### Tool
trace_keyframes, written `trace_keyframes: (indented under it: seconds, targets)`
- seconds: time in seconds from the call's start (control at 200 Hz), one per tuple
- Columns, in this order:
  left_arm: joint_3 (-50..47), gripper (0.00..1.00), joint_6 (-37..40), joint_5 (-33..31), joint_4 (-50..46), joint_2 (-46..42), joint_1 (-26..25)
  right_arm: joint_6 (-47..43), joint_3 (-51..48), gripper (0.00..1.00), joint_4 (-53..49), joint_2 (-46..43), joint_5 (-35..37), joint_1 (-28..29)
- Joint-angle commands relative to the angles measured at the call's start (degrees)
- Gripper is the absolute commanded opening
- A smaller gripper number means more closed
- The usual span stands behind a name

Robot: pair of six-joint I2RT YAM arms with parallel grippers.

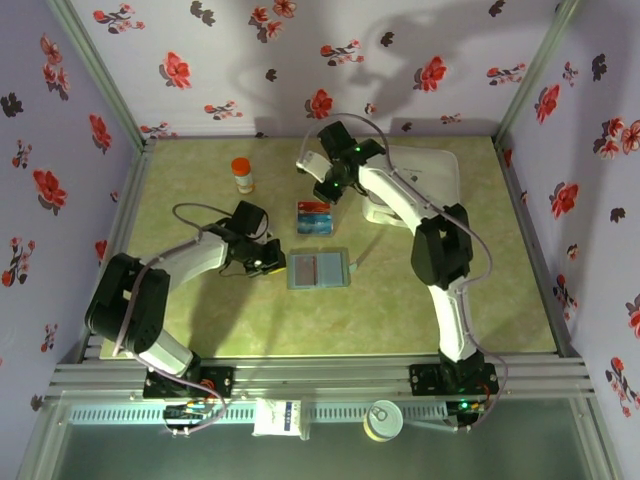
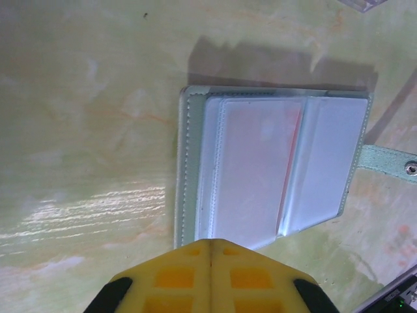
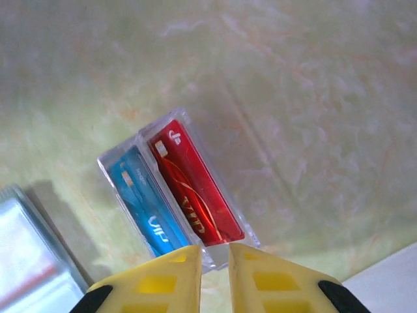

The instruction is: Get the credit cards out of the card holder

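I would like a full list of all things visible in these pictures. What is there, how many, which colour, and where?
table: one, mottled yellow-green, under everything
card holder: one, grey-blue, open at the centre, a red-edged card in its clear sleeves
clear tray: one, transparent, just behind the holder
credit cards: two in the tray, blue and red, side by side
bottle: one, white with orange cap, back left
white box: one, white, back right
packet: one, white, in front of the table
tin: one, round, silvery, beside the packet
left fingers: yellow, shut, by the holder's left edge
right fingers: yellow, slightly apart, over the tray
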Motion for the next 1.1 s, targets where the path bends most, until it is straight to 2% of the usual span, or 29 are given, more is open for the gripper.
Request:
trace_keyframes:
  seconds: [0.0, 0.155, 0.35, 0.46, 0.655, 0.805, 0.97, 1.095]
  targets:
    - [1.4, 0.05, 1.4, 1.5, 0.6, 1.3, -1.0, 18.5, -8.3, 0.17, 10.7, -7.3, 1.8, 0.7]
    - [0.7, 0.04, 0.8, 1.2, 2.3, 2.1, -1.8, 36.4, -21.3, 0.17, 17.7, -15.3, 5.7, 3.2]
    - [-0.6, 0.03, 0.0, 1.4, 4.7, 3.7, -2.3, 53.2, -34.9, 0.16, 22.3, -22.9, 4.6, 7.7]
    - [-1.2, 0.03, 0.0, 0.8, 4.8, 4.2, -2.6, 60.7, -40.9, 0.18, 24.7, -24.8, 0.5, 9.7]
    - [-2.2, 0.02, 0.5, -0.3, 4.9, 5.4, -2.6, 68.9, -49.3, 0.23, 30.5, -26.2, -3.3, 11.6]
    - [-2.5, 0.01, 0.7, -0.1, 5.5, 7.1, -2.7, 72.7, -52.0, 0.26, 34.3, -24.8, -5.2, 12.9]
    - [-3.2, 0.01, 0.4, -0.6, 5.3, 6.8, -2.7, 75.0, -52.4, 0.29, 37.9, -21.4, -7.3, 14.3]
    - [-4.2, 0.01, 0.4, -0.4, 5.6, 6.0, -2.7, 74.9, -50.2, 0.27, 37.6, -18.4, -8.6, 15.3]
